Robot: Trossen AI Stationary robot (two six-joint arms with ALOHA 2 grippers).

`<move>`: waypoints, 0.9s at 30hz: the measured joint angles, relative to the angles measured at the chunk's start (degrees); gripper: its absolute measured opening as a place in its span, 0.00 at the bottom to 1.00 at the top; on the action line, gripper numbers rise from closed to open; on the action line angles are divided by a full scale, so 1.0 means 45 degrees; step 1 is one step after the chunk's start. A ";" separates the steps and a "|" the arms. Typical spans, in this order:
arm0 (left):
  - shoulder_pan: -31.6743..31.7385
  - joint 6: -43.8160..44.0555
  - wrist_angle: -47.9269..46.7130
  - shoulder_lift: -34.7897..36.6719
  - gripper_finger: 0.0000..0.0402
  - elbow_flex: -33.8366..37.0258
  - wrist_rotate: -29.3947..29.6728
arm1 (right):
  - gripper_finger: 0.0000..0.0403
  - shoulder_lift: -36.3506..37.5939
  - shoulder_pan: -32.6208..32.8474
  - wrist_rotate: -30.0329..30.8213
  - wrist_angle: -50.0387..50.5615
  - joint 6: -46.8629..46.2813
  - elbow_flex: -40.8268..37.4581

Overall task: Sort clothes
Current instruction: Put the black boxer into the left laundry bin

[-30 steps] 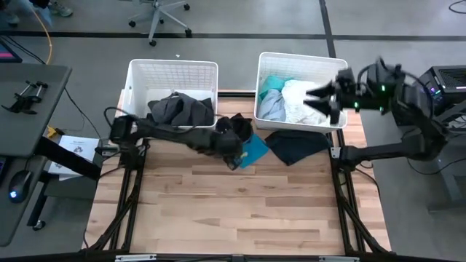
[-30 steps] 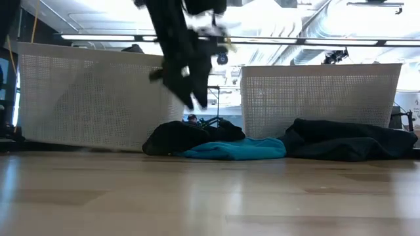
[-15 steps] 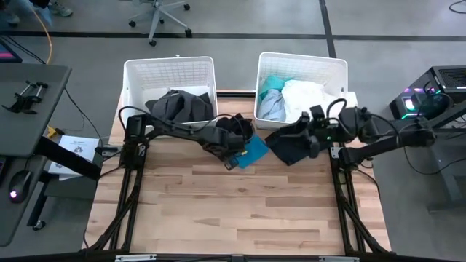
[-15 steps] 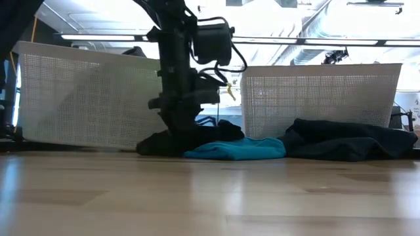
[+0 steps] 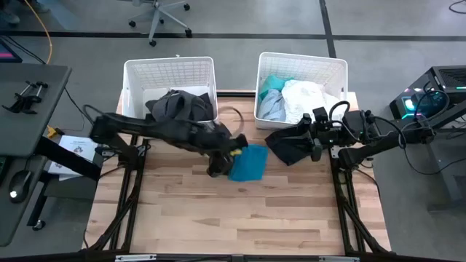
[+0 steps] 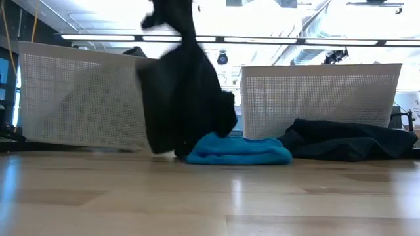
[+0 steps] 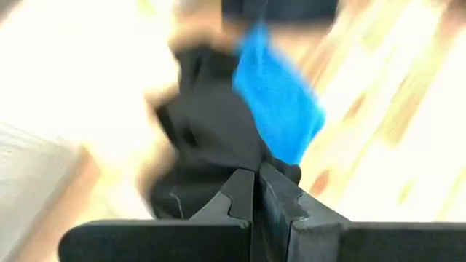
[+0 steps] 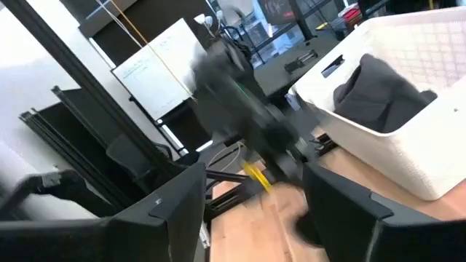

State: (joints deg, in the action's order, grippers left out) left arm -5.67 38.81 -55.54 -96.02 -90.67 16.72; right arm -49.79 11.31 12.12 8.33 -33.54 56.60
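Observation:
My left gripper (image 5: pixel 218 156) is shut on a black garment (image 6: pixel 184 92), which hangs in a long bunch in front of the left white basket (image 5: pixel 171 73). Beside it a bright blue garment (image 5: pixel 249 161) lies folded on the table. A dark navy garment (image 5: pixel 287 148) lies crumpled in front of the right white basket (image 5: pixel 302 65). My right gripper (image 5: pixel 306 140) hovers open over that navy garment's right part, its fingers (image 8: pixel 186 211) pointing toward the table's left. Dark grey clothes (image 5: pixel 182 105) fill the left basket. Teal, pale grey-blue and white clothes (image 5: pixel 291 94) fill the right one. My left gripper pinches a gathered bunch of the black garment (image 7: pixel 244 169) between its two fingers, which point down from above. How many layers it has cannot be made out. The garment hangs slack below the fingers, and its lower end (image 6: pixel 164 149) reaches the table beside the blue garment.
The two baskets stand side by side along the table's far edge. The near half of the wooden table (image 5: pixel 233 218) holds bare wood. A desk with papers (image 5: pixel 76 149) stands off the table's left side, and an office chair (image 5: pixel 160 18) stands behind the baskets.
My left gripper dropped onto the black garment, shut on it and rose almost straight up; the garment now hangs stretched out instead of lying heaped. The blue garment slid a little toward the near edge. My right gripper came down from over the right basket to the navy garment.

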 joint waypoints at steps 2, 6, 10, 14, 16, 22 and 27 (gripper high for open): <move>-0.0113 0.0015 -0.0016 0.0930 0.00 -0.0479 0.0866 | 0.54 -0.0038 0.0000 0.0233 0.0016 0.0107 0.0000; -0.0073 -0.0484 0.0025 0.2582 0.00 -0.1474 0.3162 | 0.54 -0.0187 0.0000 0.0595 0.0009 0.0126 0.0000; 0.0375 -0.2067 -0.0072 0.3966 0.00 -0.2058 0.5592 | 0.54 -0.0325 0.0000 0.0628 0.0023 0.0076 0.0000; 0.1370 -0.3225 -0.0294 0.5067 0.00 -0.2254 0.7068 | 0.54 -0.0451 0.0000 0.0620 0.0052 -0.0334 0.0000; 0.2046 -0.3513 -0.0741 0.5486 0.00 -0.2268 0.7224 | 0.54 -0.0529 0.0000 0.0612 0.0043 -0.0458 0.0000; 0.4238 -0.2143 -0.4519 0.5769 0.00 -0.1640 0.5435 | 0.54 -0.0620 0.0000 0.0607 0.0113 -0.0500 0.0000; 0.5317 -0.1795 -0.5191 0.5774 0.00 0.0819 0.3940 | 0.54 -0.0620 0.0000 0.0610 0.0152 -0.0322 0.0000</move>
State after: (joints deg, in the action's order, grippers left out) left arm 18.26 30.73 -78.90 -70.04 -86.98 34.45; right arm -52.58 11.31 14.87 9.02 -34.99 56.60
